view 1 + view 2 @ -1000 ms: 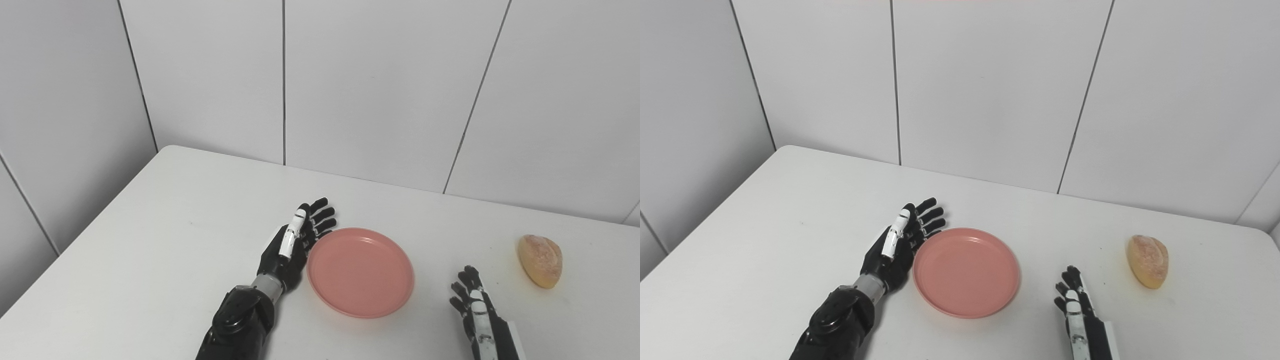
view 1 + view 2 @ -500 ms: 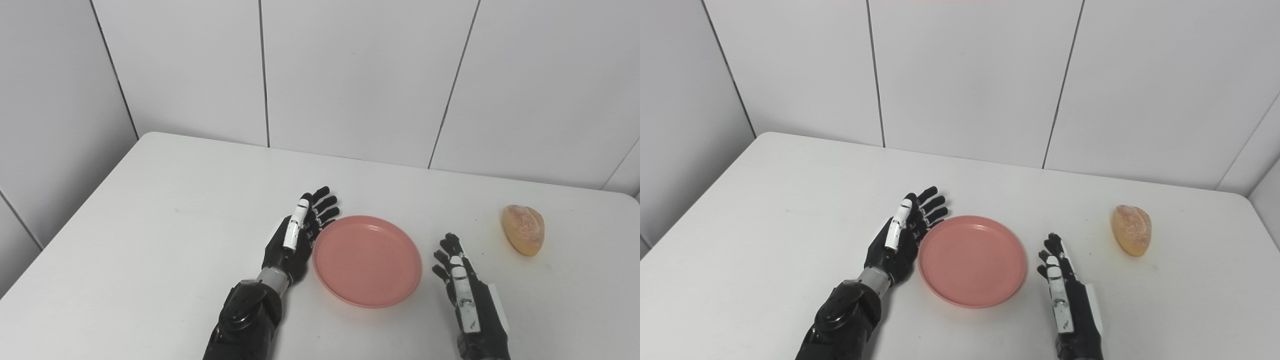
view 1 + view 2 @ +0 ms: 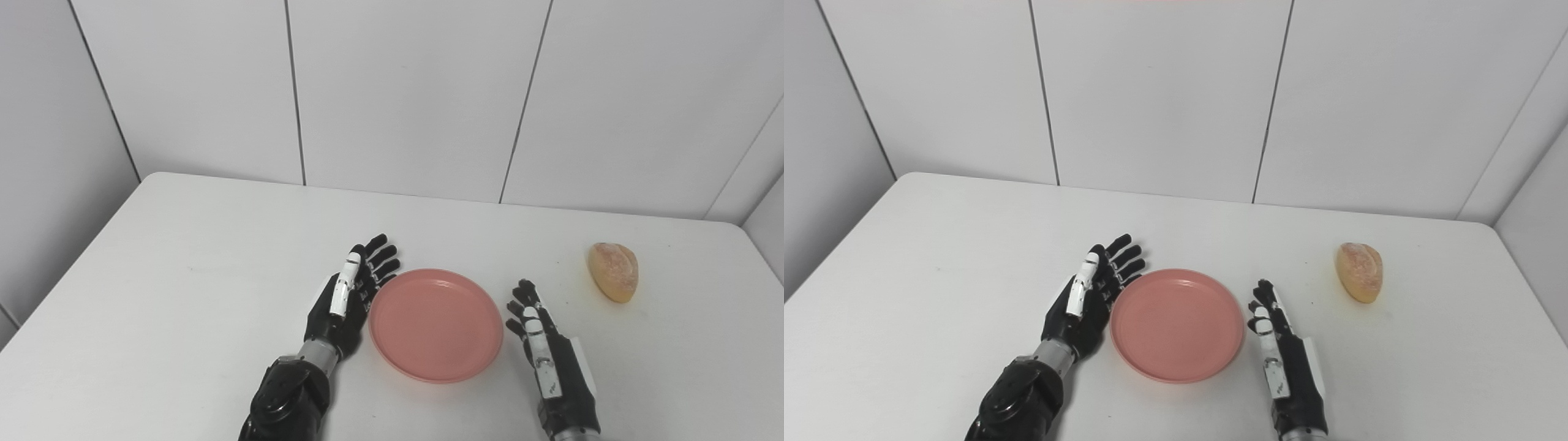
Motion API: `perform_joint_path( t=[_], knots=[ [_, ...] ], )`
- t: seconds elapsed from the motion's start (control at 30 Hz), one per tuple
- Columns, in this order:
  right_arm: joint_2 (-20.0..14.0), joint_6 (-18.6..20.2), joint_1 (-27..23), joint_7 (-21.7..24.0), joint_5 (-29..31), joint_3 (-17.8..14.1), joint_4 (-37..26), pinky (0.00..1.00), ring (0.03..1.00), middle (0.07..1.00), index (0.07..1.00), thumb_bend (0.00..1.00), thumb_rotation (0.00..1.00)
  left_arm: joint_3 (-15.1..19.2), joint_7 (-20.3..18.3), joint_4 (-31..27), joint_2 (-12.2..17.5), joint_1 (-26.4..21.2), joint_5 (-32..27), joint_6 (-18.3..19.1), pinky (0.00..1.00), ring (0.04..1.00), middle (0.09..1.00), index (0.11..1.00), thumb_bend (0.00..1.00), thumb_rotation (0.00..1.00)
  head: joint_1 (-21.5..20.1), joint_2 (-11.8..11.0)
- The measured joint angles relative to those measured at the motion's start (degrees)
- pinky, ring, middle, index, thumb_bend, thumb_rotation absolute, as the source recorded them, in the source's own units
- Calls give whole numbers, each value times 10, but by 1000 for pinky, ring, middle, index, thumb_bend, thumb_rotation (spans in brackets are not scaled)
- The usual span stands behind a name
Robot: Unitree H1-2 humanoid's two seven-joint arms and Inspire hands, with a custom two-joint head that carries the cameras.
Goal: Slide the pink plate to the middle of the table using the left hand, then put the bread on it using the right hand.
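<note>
1. Resting edge-on on the white table (image 3: 184,294), the left hand (image 3: 346,303) lies just left of the pink plate; its arm comes in from the bottom edge.
2. Its fingers (image 3: 383,260) are stretched out and slightly fanned, pointing away toward the wall, holding nothing. The palm side is right up against the plate's left rim; whether it actually touches cannot be told.
3. Next comes the pink plate (image 3: 436,324), round and shallow, lying flat near the middle of the table and bare inside.
4. Just right of the plate, the right hand (image 3: 545,349) is also on its edge, with its palm facing the plate's right rim and a thin strip of table showing between them.
5. Its fingers (image 3: 525,297) are straight and a little apart, pointing away toward the wall, closed on nothing.
6. Farther right, the bread (image 3: 614,271), a small golden-brown roll, lies on the table well apart from both the plate and the right hand, nearer the table's right edge.
7. Behind the table stands a wall (image 3: 398,92) of pale panels with dark seams.
</note>
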Motion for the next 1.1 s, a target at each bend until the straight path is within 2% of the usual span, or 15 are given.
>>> perform_joint_path(
  t=[0.17, 0.3, 0.43, 0.53, 0.57, 0.67, 0.7, 0.77, 0.9, 0.97, 1.1],
  knots=[
    [-1, 17, -2, -7, -8, -5, -16, 915, 923, 944, 945, 258, 1000, 1, -2, 1, -1, 2, 0, -8, 897, 892, 896, 875, 384, 1000, -11, -3],
    [-3, 24, -3, -13, -29, -5, -32, 895, 911, 934, 933, 303, 1000, 4, -3, 1, 0, 8, 0, -19, 900, 887, 891, 870, 383, 1000, -35, -7],
    [-3, 30, -6, -22, -66, -4, -49, 883, 904, 924, 923, 362, 1000, 8, -8, 0, 0, 12, -6, -23, 908, 893, 894, 872, 396, 1000, -71, -18],
    [-6, 42, -13, -29, -100, -3, -57, 849, 894, 916, 916, 380, 1000, 12, -16, 6, 0, 12, -11, -31, 914, 897, 896, 876, 396, 1000, -71, -18],
    [-8, 48, -16, -30, -111, -3, -64, 829, 895, 919, 917, 397, 1000, 13, -18, 7, 0, 12, -13, -33, 914, 896, 895, 875, 395, 1000, -92, -25],
    [-16, 65, -28, -30, -133, -5, -83, 806, 885, 908, 910, 440, 987, 18, -21, 7, 0, 13, -17, -33, 919, 901, 900, 878, 393, 1000, -92, -25],
    [-19, 69, -35, -30, -143, -5, -89, 804, 875, 899, 903, 441, 974, 19, -21, 6, 0, 13, -19, -33, 921, 902, 901, 879, 393, 1000, -114, -32],
    [-26, 76, -48, -30, -166, -5, -90, 805, 867, 891, 898, 448, 964, 22, -23, 6, 0, 14, -20, -33, 923, 903, 902, 880, 393, 1000, -114, -32],
    [-37, 92, -67, -32, -219, -5, -93, 797, 839, 861, 876, 524, 960, 26, -26, 7, 1, 15, -24, -36, 931, 910, 910, 889, 388, 1000, -143, -40],
    [-39, 108, -75, -32, -244, -6, -96, 783, 826, 847, 860, 566, 945, 28, -29, 9, 2, 16, -25, -42, 935, 913, 913, 893, 380, 1000, -143, -40],
    [-44, 134, -98, -33, -293, -11, -108, 789, 845, 868, 868, 668, 938, 34, -37, 11, 3, 17, -40, -45, 935, 905, 904, 887, 371, 1000, -168, -47]
  ],
)
